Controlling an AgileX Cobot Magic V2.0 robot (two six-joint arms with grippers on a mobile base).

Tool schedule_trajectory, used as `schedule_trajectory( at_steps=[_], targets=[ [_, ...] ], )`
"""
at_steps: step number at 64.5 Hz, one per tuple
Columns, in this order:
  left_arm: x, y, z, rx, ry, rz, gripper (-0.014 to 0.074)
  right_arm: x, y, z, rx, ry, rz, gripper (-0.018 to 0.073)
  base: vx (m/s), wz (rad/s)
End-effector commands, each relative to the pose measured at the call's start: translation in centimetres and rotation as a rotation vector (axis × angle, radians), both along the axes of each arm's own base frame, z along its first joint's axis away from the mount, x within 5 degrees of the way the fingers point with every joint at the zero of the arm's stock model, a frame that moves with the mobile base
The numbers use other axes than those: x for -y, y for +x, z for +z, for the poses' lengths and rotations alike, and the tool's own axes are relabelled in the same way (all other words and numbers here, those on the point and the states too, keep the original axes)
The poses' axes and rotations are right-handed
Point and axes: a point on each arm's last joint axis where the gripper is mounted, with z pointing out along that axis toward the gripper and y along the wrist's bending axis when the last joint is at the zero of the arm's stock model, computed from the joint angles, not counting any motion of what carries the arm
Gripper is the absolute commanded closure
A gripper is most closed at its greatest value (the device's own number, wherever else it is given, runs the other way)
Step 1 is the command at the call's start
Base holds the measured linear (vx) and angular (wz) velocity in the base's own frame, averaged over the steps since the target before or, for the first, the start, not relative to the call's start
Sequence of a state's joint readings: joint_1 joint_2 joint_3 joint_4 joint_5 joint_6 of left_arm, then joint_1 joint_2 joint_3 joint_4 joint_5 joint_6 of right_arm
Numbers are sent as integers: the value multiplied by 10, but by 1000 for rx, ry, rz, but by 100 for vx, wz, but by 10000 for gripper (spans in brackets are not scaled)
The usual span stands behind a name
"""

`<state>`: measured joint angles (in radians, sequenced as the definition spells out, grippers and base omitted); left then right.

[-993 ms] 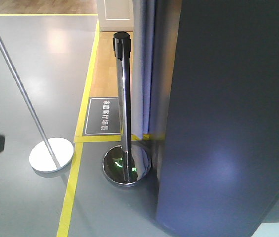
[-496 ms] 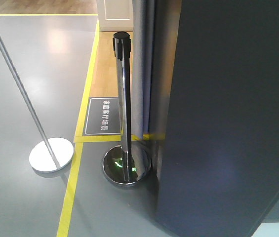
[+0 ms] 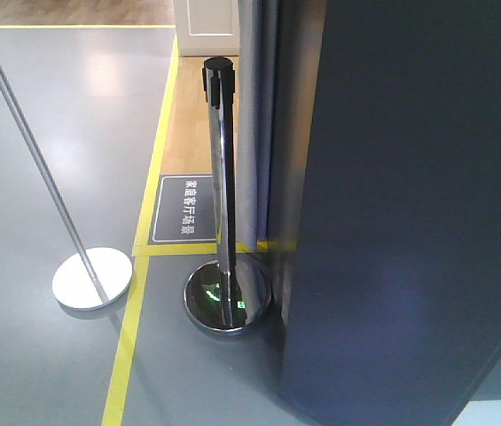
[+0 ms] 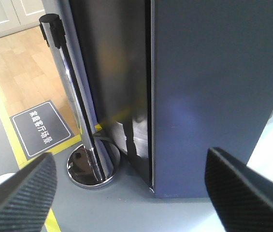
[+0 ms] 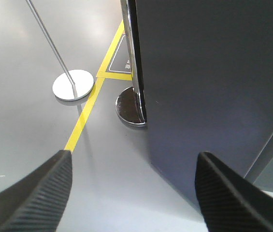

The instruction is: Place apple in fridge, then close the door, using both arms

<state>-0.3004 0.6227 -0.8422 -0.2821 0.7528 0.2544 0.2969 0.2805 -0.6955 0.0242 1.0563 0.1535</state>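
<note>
Both your grippers hang spread wide and empty: left gripper (image 4: 131,193) and right gripper (image 5: 134,193) face the door (image 3: 410,222), its dark grey outer face toward you. You can't see the fridge interior or the apple. Since a second ago, the dark shape at the front view's left edge has stayed at about the same height.

Bright overhead light glares on the glossy floor (image 3: 99,71); near gripper fingers (image 5: 35,193) blurred.

Door (image 3: 410,213): flat dark grey outer face fills the right of the front view, upright, unmarked; fridge (image 4: 112,63): glossy dark side panel at centre of the left wrist view; apple not visible.
</note>
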Motion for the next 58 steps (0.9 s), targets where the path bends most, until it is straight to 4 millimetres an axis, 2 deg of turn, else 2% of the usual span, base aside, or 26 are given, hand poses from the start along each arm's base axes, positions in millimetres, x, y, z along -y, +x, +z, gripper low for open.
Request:
schedule_trajectory(
  at_steps=[1, 6, 11, 19, 26, 35, 50, 58],
  targets=[
    [1, 0, 13, 67, -56, 8, 6, -5, 3, 11, 55, 79, 10, 51, 0, 0],
    [1, 0, 13, 67, -56, 8, 6, -6, 4, 15, 93, 96, 22, 51, 0, 0],
    [1, 0, 13, 67, -56, 8, 6, -1, 11, 23, 194, 73, -36, 51, 0, 0],
    [1, 0, 13, 67, -56, 8, 6, 7, 36, 30, 245, 72, -209, 51, 0, 0],
    [1, 0, 13, 67, -56, 8, 6, 7, 70, 30, 247, -37, -288, 51, 0, 0],
    [1, 0, 13, 67, -56, 8, 6, -4, 116, 35, 255, -160, -262, 51, 0, 0],
    [1, 0, 13, 67, -56, 8, 6, -23, 192, 58, 265, -241, -259, 51, 0, 0],
    [1, 0, 13, 67, -56, 8, 6, -25, 223, 66, 264, -248, -297, 51, 0, 0]
  ],
)
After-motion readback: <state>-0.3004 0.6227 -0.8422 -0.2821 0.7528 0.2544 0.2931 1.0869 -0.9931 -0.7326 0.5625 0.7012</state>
